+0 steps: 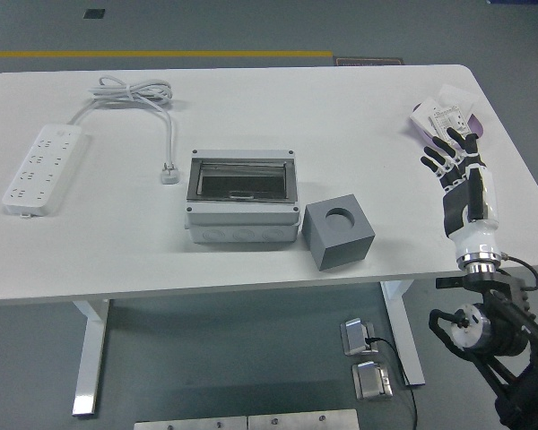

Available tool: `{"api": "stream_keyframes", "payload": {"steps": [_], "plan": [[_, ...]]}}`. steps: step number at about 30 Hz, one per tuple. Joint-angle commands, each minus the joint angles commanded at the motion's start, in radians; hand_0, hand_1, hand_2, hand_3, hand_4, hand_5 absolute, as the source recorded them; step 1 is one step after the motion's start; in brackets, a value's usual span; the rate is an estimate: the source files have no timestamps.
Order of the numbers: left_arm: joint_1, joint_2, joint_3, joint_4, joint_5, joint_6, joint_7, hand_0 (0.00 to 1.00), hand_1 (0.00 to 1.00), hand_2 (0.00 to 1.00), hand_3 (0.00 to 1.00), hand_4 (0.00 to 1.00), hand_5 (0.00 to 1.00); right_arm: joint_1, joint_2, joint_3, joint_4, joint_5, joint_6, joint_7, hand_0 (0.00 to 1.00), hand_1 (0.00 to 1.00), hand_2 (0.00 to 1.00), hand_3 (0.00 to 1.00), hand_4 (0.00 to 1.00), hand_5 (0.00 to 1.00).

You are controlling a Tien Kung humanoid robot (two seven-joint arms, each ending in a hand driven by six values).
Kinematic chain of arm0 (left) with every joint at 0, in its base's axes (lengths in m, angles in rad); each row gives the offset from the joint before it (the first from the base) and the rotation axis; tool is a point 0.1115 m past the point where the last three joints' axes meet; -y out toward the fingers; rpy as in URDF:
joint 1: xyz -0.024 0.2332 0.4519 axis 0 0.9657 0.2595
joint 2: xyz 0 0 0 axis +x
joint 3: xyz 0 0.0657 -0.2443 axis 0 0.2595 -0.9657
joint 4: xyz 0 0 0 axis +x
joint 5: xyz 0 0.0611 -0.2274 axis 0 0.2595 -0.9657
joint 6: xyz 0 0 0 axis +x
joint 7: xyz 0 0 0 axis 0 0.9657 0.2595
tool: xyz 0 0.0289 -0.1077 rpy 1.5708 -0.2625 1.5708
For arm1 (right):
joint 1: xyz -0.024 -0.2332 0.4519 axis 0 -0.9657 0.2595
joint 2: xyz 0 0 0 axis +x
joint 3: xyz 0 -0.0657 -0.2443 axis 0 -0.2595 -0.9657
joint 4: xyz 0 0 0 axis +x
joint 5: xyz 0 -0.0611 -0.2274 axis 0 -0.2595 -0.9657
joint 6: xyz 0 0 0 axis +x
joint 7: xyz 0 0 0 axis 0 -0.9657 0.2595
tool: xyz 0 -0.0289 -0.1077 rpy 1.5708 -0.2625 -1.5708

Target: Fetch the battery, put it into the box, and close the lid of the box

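Right hand (pixel 455 166), fingers (pixel 433 161) spread and empty, hovers just below the purple tray (pixel 421 127) holding the packaged battery (pixel 448 117) at the white bench's (pixel 251 81) 3 o'clock edge, well apart from the grey lidded box (pixel 242 197) at centre.

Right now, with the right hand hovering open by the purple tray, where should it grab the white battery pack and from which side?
Judging from the head view, pinch the white rectangular battery pack across its narrow sides, coming from above. It lies flat in the shallow purple tray, so its faces are hard to reach from the side. The right hand, fingers spread, sits just short of it, on the near side. Finer detail is too small to tell.
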Motion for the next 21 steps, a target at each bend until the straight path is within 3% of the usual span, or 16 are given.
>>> {"api": "stream_keyframes", "payload": {"steps": [15,21], "plan": [[0.008,0.012,-0.017,0.000,0.022,-0.002,0.004,0.637,0.653,0.558,0.532,0.366,0.002,-0.005,-0.004,-0.009,0.006,-0.025,-0.012,-0.013,0.737,0.691,0.720,0.752,0.859,0.779],[0.009,0.009,-0.015,0.000,0.015,-0.001,0.004,0.637,0.653,0.558,0.533,0.368,0.002,-0.008,-0.009,0.024,0.031,-0.127,-0.036,-0.073,0.739,0.691,0.721,0.749,0.861,0.783]]}}
